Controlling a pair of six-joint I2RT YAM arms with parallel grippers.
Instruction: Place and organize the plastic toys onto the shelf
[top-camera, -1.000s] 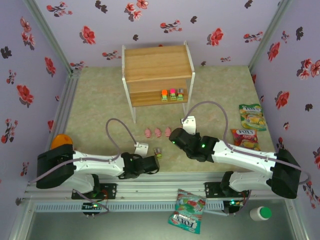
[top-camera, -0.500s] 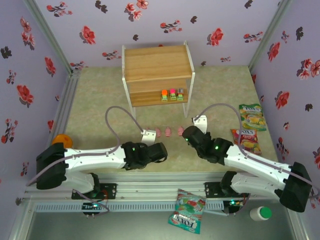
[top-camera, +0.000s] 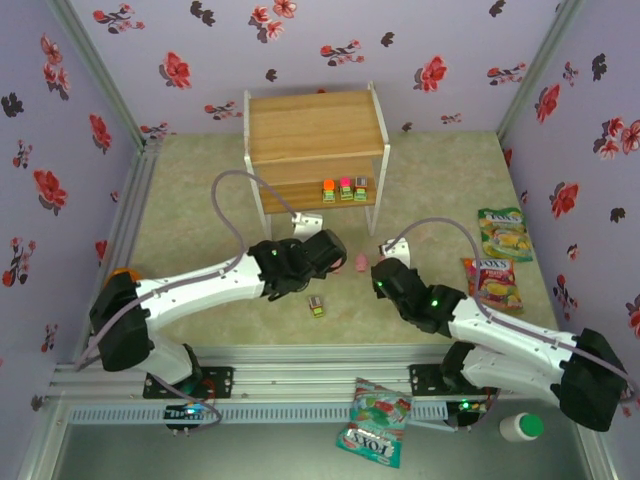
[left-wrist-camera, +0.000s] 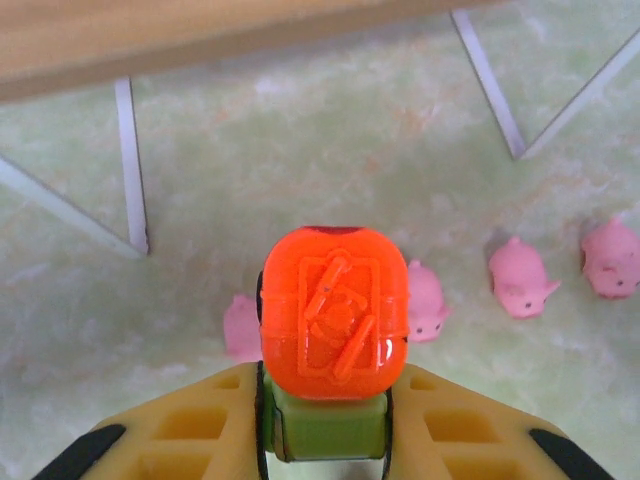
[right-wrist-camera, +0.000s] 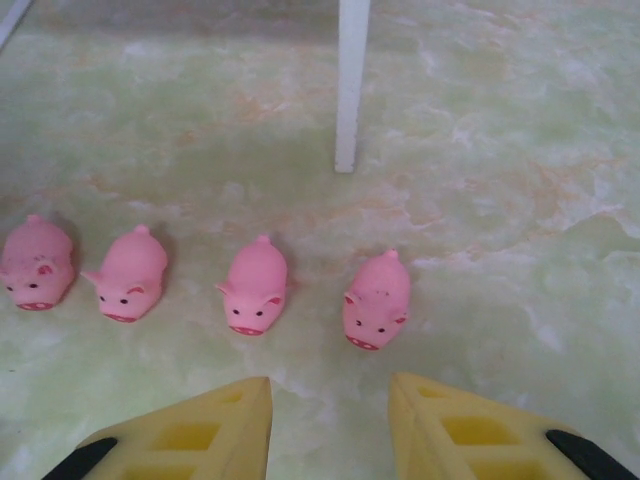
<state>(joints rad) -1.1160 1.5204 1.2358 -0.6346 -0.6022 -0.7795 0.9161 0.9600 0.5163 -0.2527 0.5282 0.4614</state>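
Near rail: A snack bag (top-camera: 375, 425) was seen lying at the near edge, between the two arm bases.
Loose block: One small green-based block (top-camera: 317, 307) was seen standing alone on the table (top-camera: 190, 200), just nearer than both grippers.
Left gripper: The left gripper (left-wrist-camera: 325, 430) was clamped on the orange-topped block (left-wrist-camera: 335, 312). The green base was pinched between the yellow fingers, and the orange top was turned toward the wrist camera. The block was held clear of the table.
Right gripper: The right gripper (right-wrist-camera: 330, 400) was held low over the table with its jaws narrowly parted and nothing between them.
Pigs: Four pink pigs (right-wrist-camera: 256, 284) were lined up in a row just beyond the right gripper, each apart from the next, with their snouts turned toward it.
Shelf leg: A white leg (right-wrist-camera: 350, 85) was planted on the table beyond the pigs.
Shelf: The shelf (top-camera: 315, 130) was placed at the far middle of the table.
Lower tier: Three shelved blocks (top-camera: 345, 187), topped orange, pink and grey, were ranged side by side at its right end.
Right side: Two further bags (top-camera: 492, 275) were laid near the right wall, well apart from the shelf.
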